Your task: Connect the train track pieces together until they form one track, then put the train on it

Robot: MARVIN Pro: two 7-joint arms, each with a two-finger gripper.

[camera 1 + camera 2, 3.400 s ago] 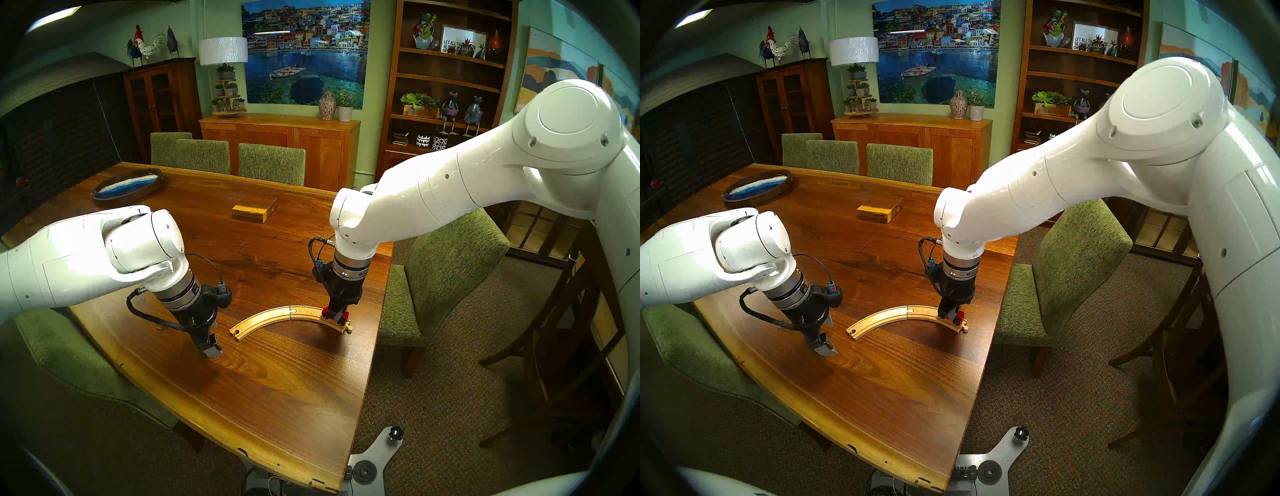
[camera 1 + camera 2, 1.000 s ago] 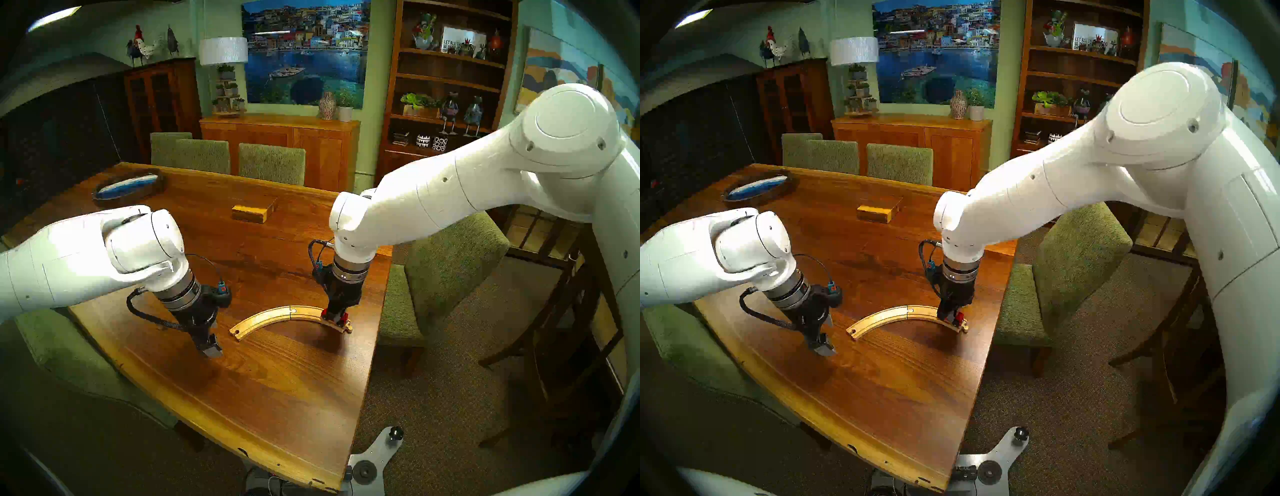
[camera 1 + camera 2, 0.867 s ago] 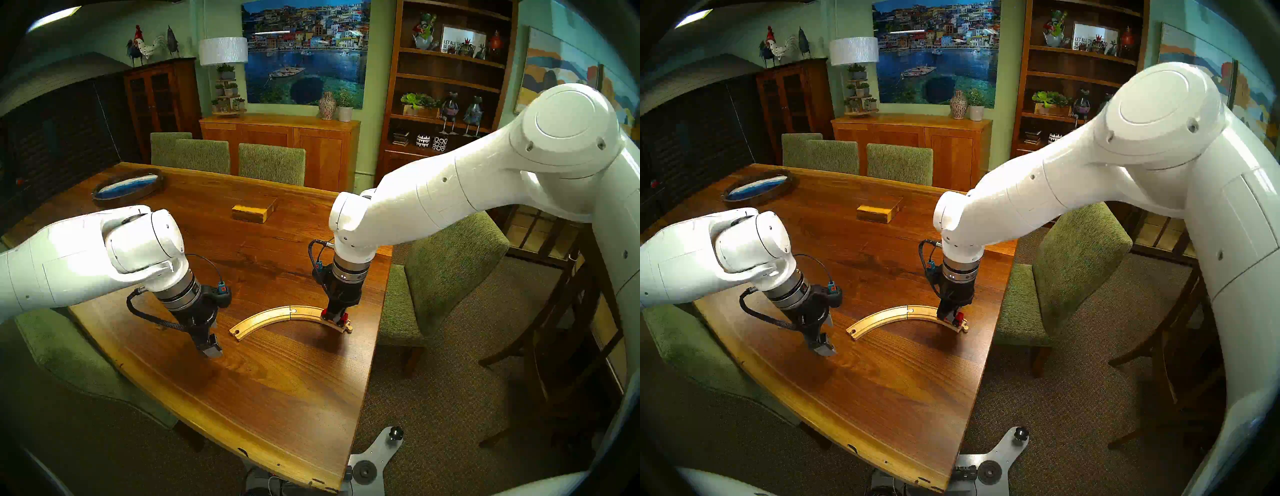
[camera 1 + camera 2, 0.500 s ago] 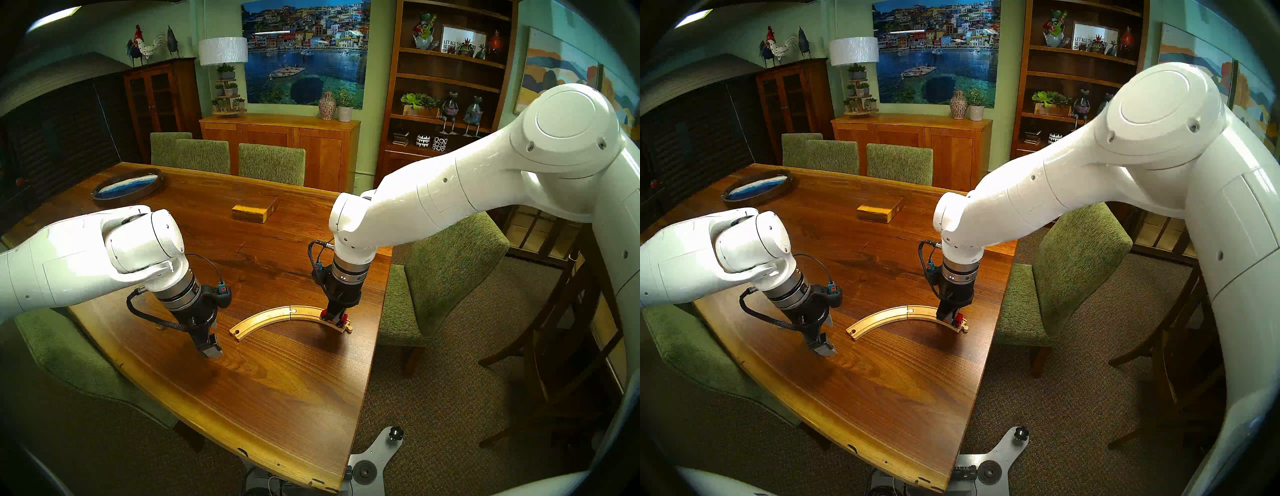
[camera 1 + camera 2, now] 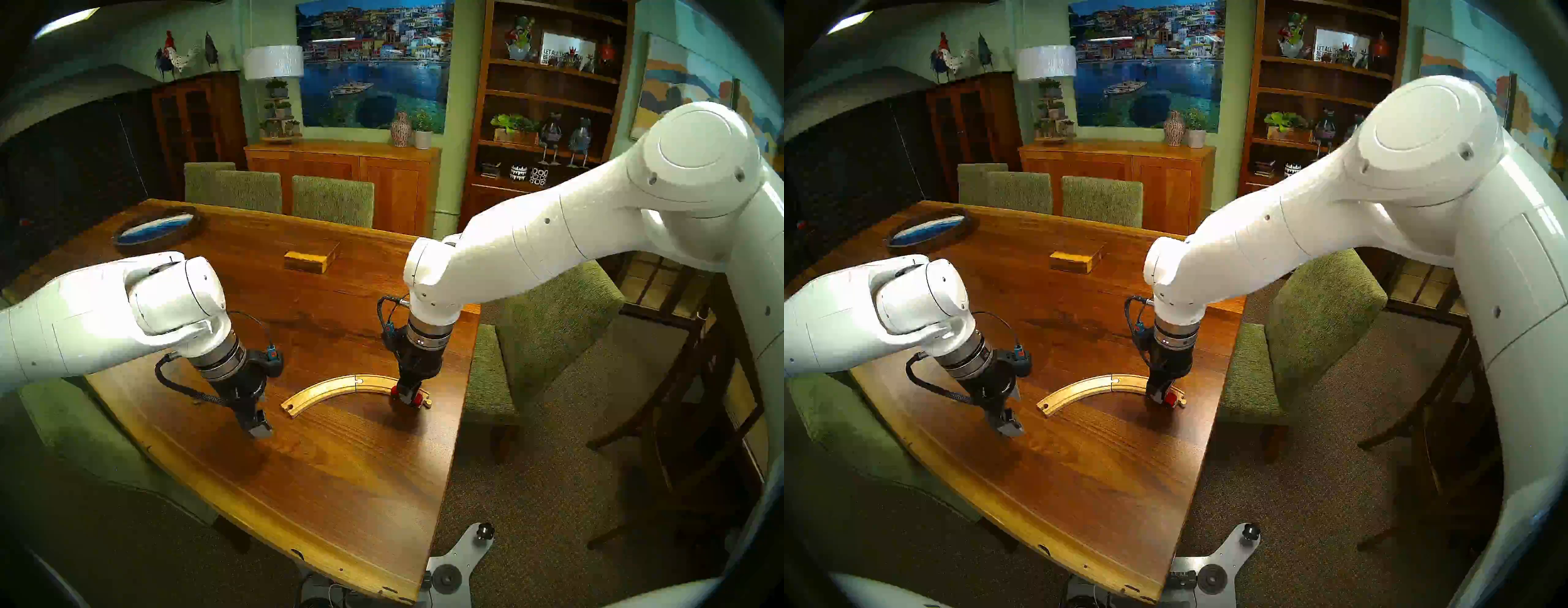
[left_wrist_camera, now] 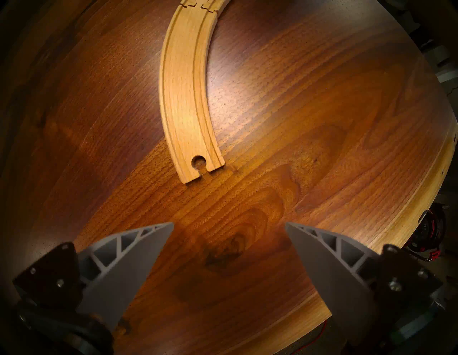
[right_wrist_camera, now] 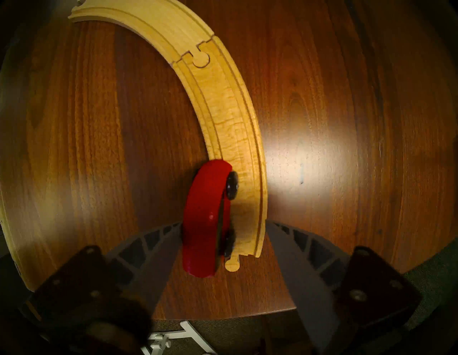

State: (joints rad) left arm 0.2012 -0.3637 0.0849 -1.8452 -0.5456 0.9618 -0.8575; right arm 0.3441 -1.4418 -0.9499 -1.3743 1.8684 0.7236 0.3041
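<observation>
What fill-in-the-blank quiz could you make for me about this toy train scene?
1. The two wooden track pieces are ___ end to end into one curve.
2. The toy train is coloured ___.
3. The train is not upright on its wheels; it lies tipped on its ___.
4. The left gripper stands open and holds ___.

Missing words: joined; red; side; nothing.

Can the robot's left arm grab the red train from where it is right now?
Probably not easily. The left gripper hangs open over bare table past the track's hole end, while the train lies tipped at the opposite end, right under the right gripper, which crowds that spot.
</observation>
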